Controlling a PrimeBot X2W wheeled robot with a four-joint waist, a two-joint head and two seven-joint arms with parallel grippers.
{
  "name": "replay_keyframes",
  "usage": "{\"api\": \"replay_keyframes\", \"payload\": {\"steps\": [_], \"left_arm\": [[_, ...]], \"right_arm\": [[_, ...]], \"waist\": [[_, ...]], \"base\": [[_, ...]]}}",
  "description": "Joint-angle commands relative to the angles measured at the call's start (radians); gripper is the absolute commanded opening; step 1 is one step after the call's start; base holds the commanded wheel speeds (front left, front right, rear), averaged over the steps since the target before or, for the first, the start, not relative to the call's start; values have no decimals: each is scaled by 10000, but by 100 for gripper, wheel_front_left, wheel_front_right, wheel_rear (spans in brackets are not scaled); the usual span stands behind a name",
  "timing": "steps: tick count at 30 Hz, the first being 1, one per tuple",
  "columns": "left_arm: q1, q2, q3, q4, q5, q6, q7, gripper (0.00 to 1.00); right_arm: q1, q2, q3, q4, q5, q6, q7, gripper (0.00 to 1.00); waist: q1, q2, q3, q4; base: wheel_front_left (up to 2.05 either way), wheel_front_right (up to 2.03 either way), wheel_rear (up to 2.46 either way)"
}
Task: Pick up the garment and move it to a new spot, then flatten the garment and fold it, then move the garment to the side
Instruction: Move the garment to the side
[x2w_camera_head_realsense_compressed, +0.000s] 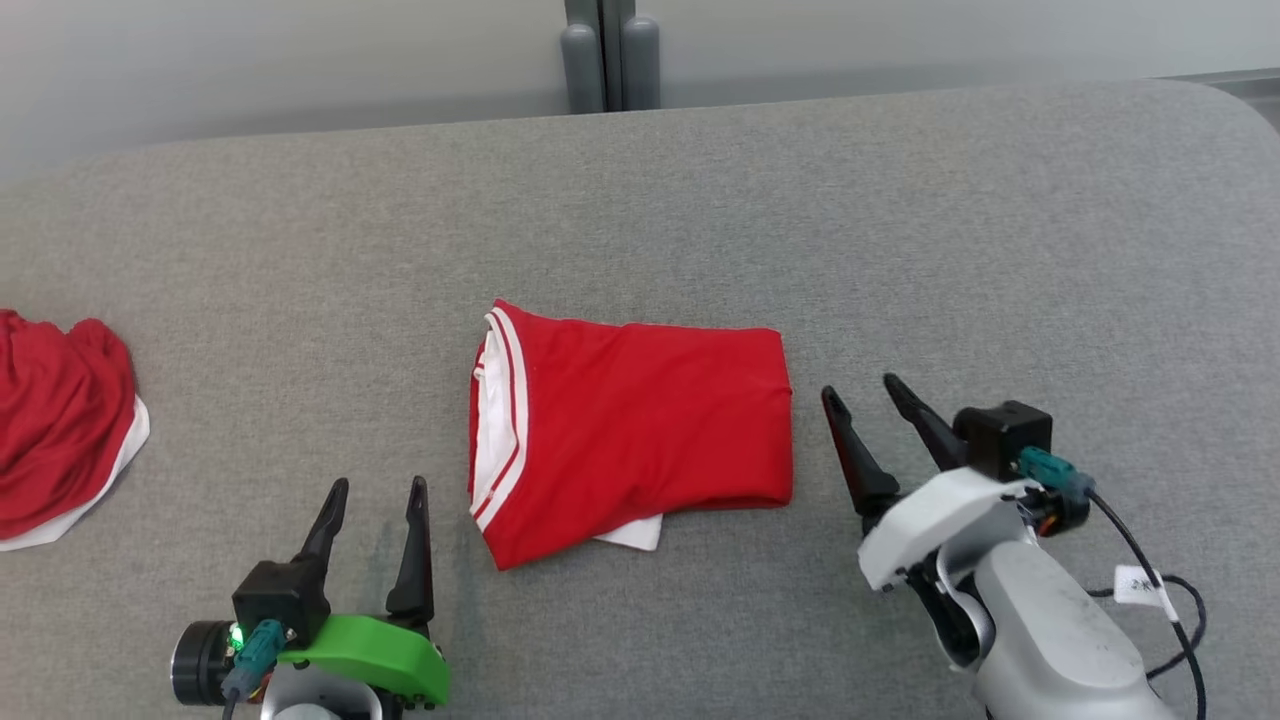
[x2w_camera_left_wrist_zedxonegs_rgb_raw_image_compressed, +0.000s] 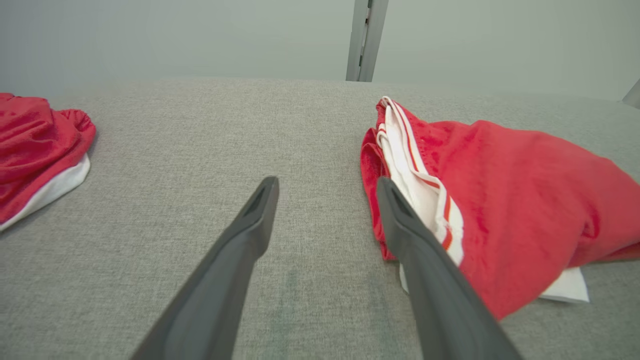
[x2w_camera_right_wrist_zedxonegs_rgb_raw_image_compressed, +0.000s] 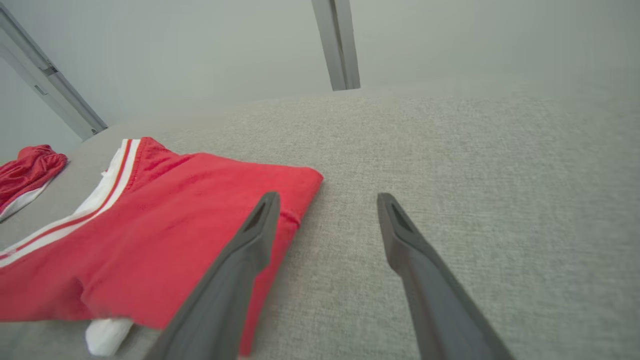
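Folded red garment (x2w_camera_head_realsense_compressed: 630, 430) on gray fabric surface (x2w_camera_head_realsense_compressed: 700, 200), between left gripper (x2w_camera_head_realsense_compressed: 379, 484) and right gripper (x2w_camera_head_realsense_compressed: 859, 386). Both spread wide, holding nothing. Long axis side to side, hand to hand. Striped edge just right of left one; plain fold just left of right one. About equally near.

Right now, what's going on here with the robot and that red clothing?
A red garment lies folded in the middle of the grey surface. The left gripper and right gripper sit either side of it, both open and holding nothing. A second red garment lies bunched at the robot's far left. The move aside seems not yet done.
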Motion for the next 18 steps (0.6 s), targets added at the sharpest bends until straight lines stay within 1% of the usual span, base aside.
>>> {"api": "replay_keyframes", "payload": {"steps": [1,4,8,9,10,11,14,18], "left_arm": [[-209,17,-83,-6,-58,28,4,100],[-327,17,-253,37,-142,28,4,100],[-413,20,-360,72,-358,28,4,100],[-419,14,-440,60,-371,28,4,100],[-401,14,-488,51,-395,28,4,100],[-370,18,-509,45,-428,28,4,100],[-261,64,-485,29,-447,28,4,100],[-133,111,-481,-32,-495,28,4,100]], "right_arm": [[-426,-43,351,386,282,-8,3,100],[-1091,-46,1004,1177,591,-8,3,100],[-1731,-46,1467,2573,914,-10,3,100],[-1821,-45,1541,2944,1043,-10,3,78],[-1910,-51,1555,3180,1099,-10,3,33],[-1989,-54,1572,3382,1108,-10,3,0],[-1960,-46,1521,3677,1222,-12,6,0],[-1674,-92,831,3497,961,-18,5,0]], "waist": [[0,-1,274,396],[0,-1,397,697],[0,-1,513,1115],[0,-1,523,1208],[0,-1,526,1263],[0,-1,531,1301],[0,-1,519,1305],[0,-1,400,932]], "base": [[0,0,0],[0,0,0],[0,0,0],[0,0,0],[0,0,0],[0,0,0],[0,0,0],[0,0,0]]}}
